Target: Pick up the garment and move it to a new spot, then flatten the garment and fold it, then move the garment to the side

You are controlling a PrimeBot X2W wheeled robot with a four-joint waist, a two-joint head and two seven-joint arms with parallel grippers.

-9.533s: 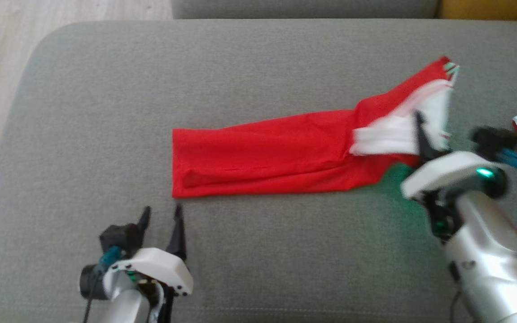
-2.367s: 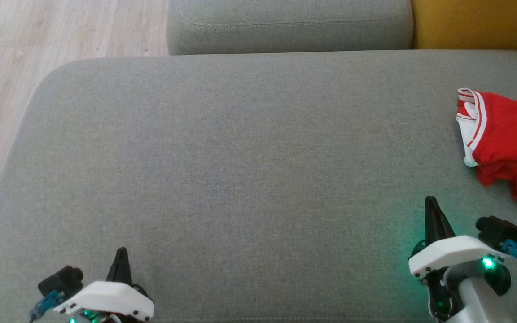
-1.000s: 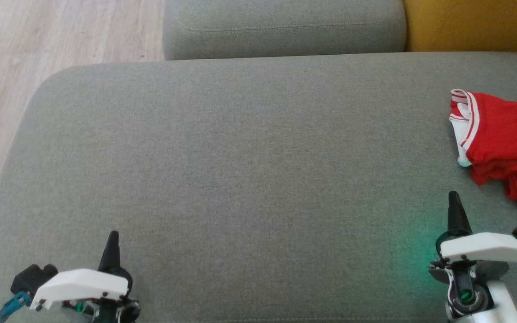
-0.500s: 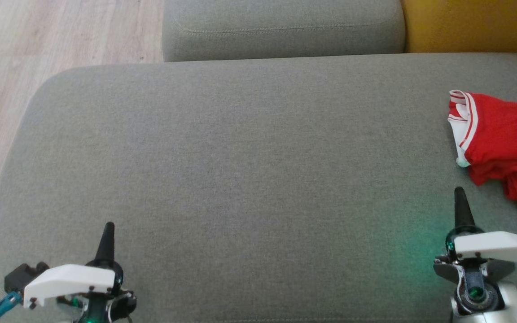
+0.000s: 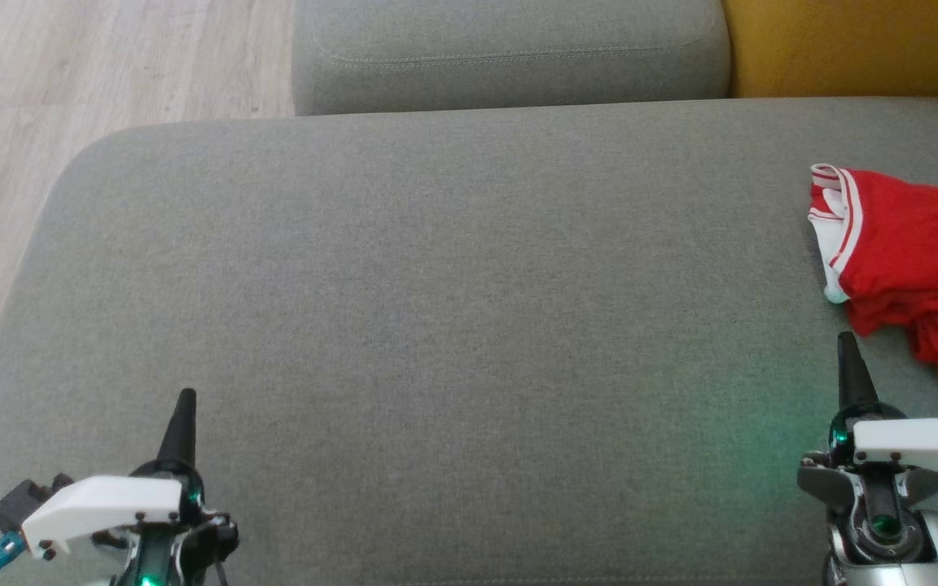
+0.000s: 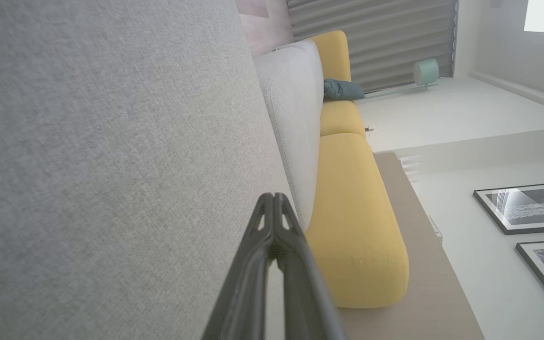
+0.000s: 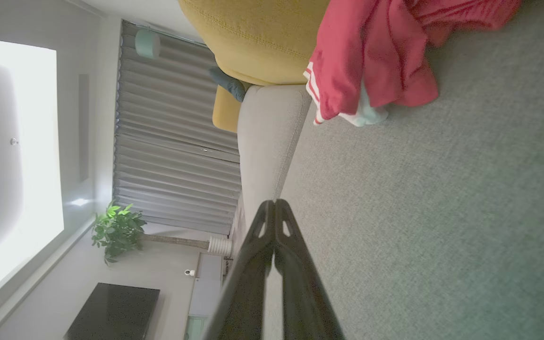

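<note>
The red garment [image 5: 909, 260] with white striped trim lies bunched at the right edge of the grey cushion [image 5: 436, 309], partly cut off by the frame. In the right wrist view the garment [image 7: 371, 61] sits ahead and to the right of the fingers. My right gripper [image 5: 846, 346] is shut and empty at the lower right, just short of the garment. My left gripper [image 5: 183, 404] is shut and empty at the lower left, far from it. Both wrist views show the fingertips pressed together: left gripper [image 6: 273, 200], right gripper [image 7: 274, 207].
A grey back cushion [image 5: 510, 49] and a yellow cushion [image 5: 860, 45] stand behind the seat. Wooden floor [image 5: 70, 73] lies past the cushion's left edge. The broad middle of the grey cushion is bare fabric.
Both arms drew slightly outward and a little forward. The garment stays where it lay; the view has shifted a little.
</note>
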